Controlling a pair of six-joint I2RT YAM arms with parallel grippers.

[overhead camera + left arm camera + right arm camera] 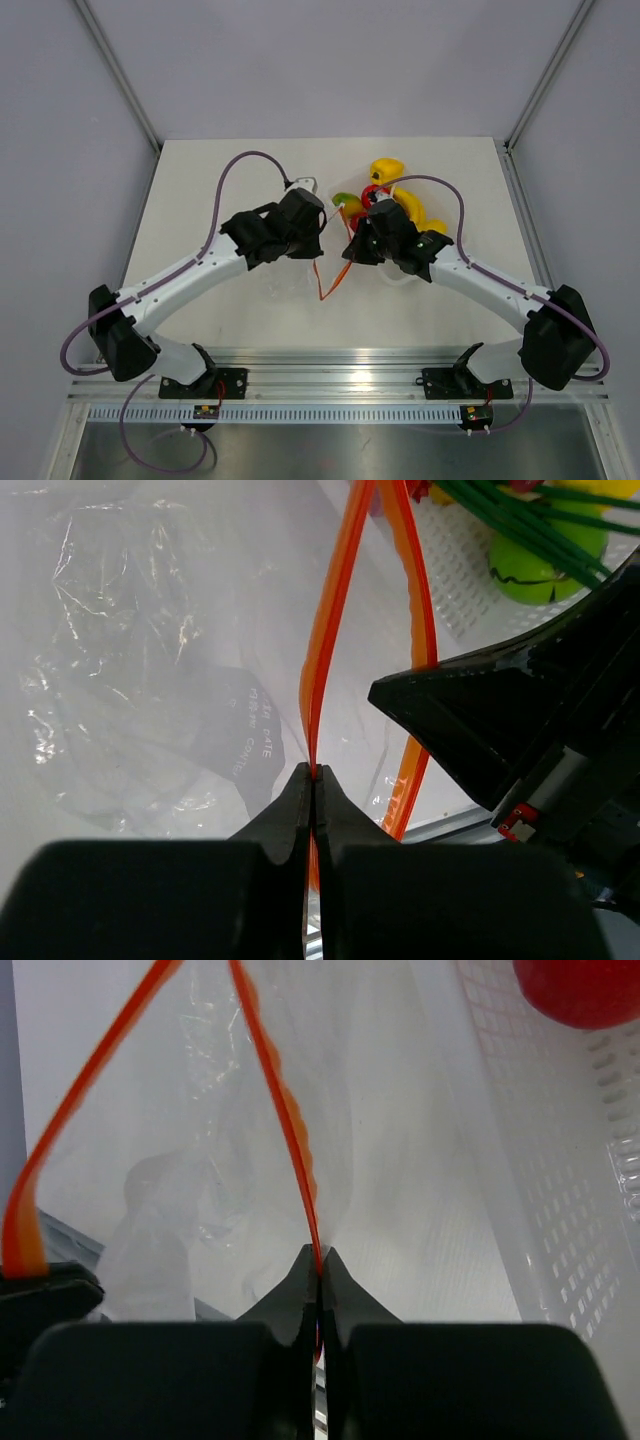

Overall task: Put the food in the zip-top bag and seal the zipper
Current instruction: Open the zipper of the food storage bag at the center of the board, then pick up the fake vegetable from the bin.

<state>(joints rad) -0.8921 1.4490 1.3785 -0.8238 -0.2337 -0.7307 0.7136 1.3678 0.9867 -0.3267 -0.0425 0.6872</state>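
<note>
Small white print is showing on a dark patch (pixel 235 735) seen thru the clear bag (pixel 120 630), just up-left of the left claw (pixel 313 780); too blurry to read.

zip-top bag (pixel 150 680) hangs left of tray (pixel 560 1210); food (pixel 386 168) seemingly inside tray.

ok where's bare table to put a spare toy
Bare: white table far-left, beyond the left arm, and its near strip along the metal rail. Crowded: the centre, where the crinkly clear plastic bag hangs between both jaws, and the translucent white tray of toy food.
</note>
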